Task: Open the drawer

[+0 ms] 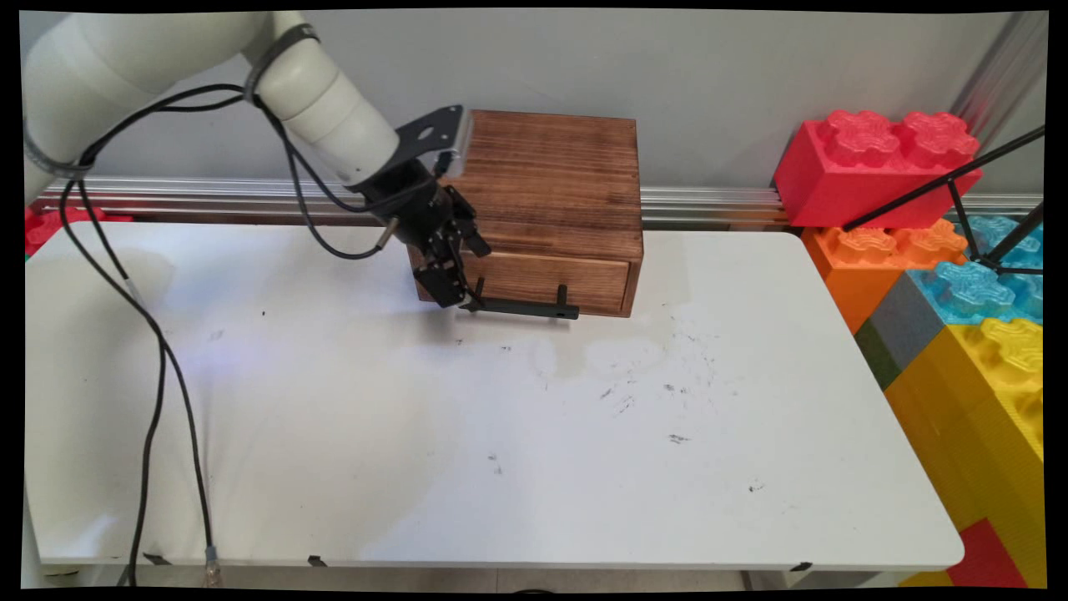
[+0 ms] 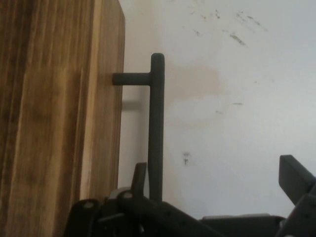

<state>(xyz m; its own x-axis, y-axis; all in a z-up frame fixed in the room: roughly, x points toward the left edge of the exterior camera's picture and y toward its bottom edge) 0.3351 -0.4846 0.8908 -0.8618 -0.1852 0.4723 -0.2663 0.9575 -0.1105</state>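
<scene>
Black gripper (image 1: 460, 294) at frame centre, jaws spread wide and holding nothing, straddles the left end of the handle (image 1: 526, 309), which runs level across the wooden box's (image 1: 555, 192) drawer (image 1: 546, 281).

The white tabletop (image 1: 417, 467) bears dark scuff marks (image 1: 676, 388) right of its middle. An aluminium rail (image 1: 717, 204) runs along its far edge, below a grey wall (image 1: 709, 75). Off the right edge stand big toy bricks: a red brick (image 1: 876, 167) on an orange brick (image 1: 868, 259), then blue bricks (image 1: 976, 288) and a yellow brick (image 1: 984, 401). Black tripod legs (image 1: 959, 179) cross them.
</scene>
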